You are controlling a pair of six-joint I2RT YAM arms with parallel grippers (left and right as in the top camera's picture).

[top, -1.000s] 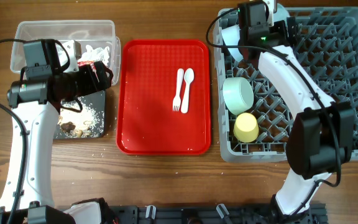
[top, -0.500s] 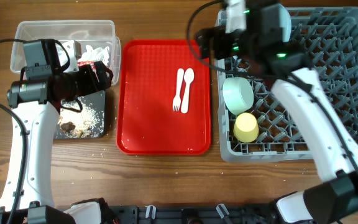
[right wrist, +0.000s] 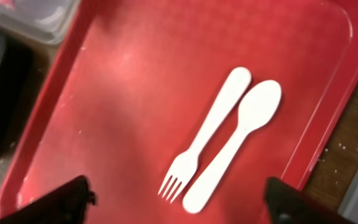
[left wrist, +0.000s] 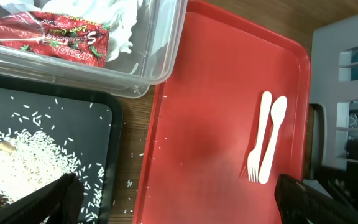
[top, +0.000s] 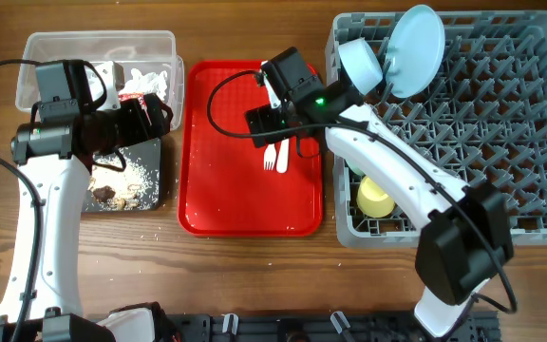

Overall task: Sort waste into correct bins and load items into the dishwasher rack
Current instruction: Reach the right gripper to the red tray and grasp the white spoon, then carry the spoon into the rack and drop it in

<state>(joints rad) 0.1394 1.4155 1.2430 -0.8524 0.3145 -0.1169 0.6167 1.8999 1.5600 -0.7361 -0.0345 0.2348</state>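
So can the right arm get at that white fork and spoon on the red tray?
Probably yes: the right end effector hangs open just above the fork and spoon, lying bare on the red tray.

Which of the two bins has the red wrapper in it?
The clear tub, wrapper beside white tissue; the black tray holds crumbs and scraps.

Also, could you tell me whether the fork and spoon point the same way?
No, the fork has its tines beside the handle end of the spoon, on the red tray.
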